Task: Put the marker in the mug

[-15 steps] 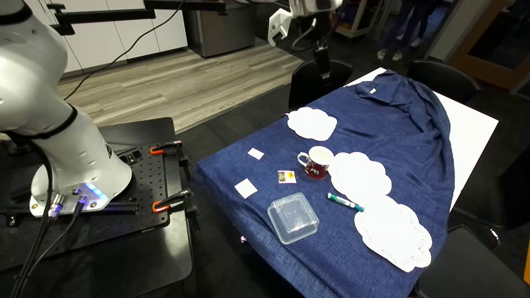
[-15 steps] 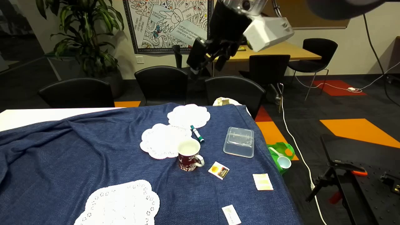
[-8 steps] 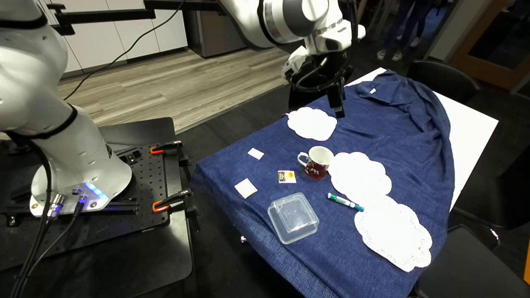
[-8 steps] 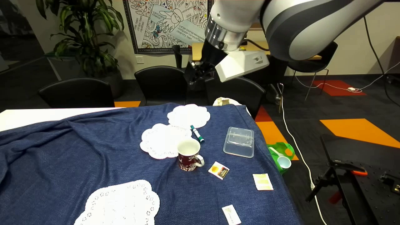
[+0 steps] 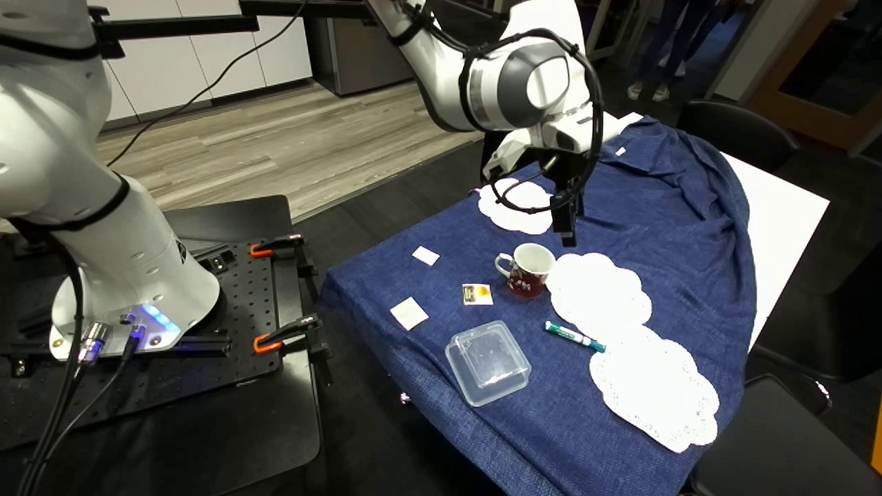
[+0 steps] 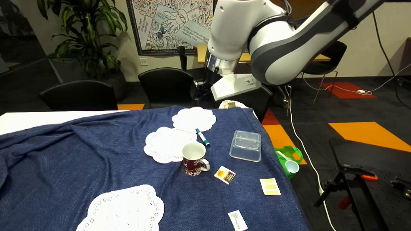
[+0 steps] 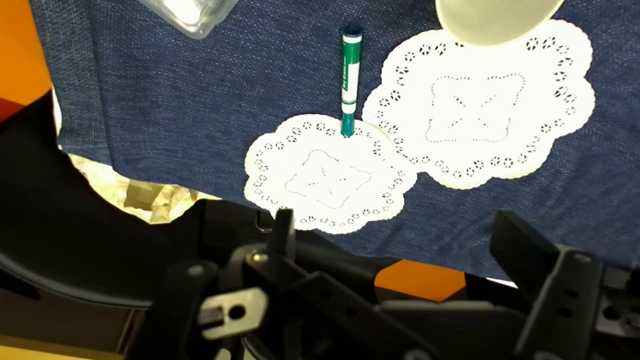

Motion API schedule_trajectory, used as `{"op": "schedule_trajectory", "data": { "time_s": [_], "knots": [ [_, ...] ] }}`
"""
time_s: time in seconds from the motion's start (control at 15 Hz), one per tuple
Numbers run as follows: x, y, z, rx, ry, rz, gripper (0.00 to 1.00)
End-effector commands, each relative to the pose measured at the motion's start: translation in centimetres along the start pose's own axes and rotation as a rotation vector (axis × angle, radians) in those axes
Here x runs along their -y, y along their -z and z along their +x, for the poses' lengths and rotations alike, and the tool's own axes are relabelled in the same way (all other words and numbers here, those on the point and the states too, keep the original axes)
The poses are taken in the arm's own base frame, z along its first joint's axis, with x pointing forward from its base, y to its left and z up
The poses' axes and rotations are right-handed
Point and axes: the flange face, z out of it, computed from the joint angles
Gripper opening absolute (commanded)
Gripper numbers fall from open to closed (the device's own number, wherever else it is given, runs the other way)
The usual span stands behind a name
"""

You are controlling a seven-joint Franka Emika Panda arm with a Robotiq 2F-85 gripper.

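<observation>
The marker, green with a white label, lies on the blue cloth with its teal cap on a white doily. It shows in both exterior views [image 5: 575,336] [image 6: 202,137] and at the upper middle of the wrist view [image 7: 351,82]. The dark red patterned mug with a pale inside stands upright close by, in both exterior views [image 5: 530,272] [image 6: 194,162]; only part of it shows at the top of the wrist view [image 7: 495,20]. My gripper [image 7: 395,222] is open, fingers wide apart with nothing between them. It hangs above the table, apart from marker and mug.
A clear plastic container [image 5: 488,363] sits near the marker. White doilies [image 5: 598,293] lie beside the mug and under the marker's cap. Small packets [image 6: 224,175] lie near the mug handle. Black chairs [image 6: 165,86] stand along the table edge.
The arm has swung in over the table and my gripper has come lower, nearer the mug and marker in the exterior views. The marker, mug and other table items have not moved.
</observation>
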Motion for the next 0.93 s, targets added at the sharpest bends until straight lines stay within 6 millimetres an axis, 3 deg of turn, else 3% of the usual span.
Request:
{"op": "schedule_trajectory", "data": {
  "time_s": [0.0, 0.47, 0.53, 0.87],
  "knots": [
    [-0.5, -3.0, 1.4, 0.022, -0.031, 0.016, 1.00],
    [-2.9, -8.4, 3.2, 0.148, -0.061, 0.022, 1.00],
    [-2.8, -7.5, 2.2, 0.134, -0.062, 0.019, 1.00],
    [-3.1, -8.6, 2.6, 0.140, -0.062, 0.020, 1.00]
  ]
}}
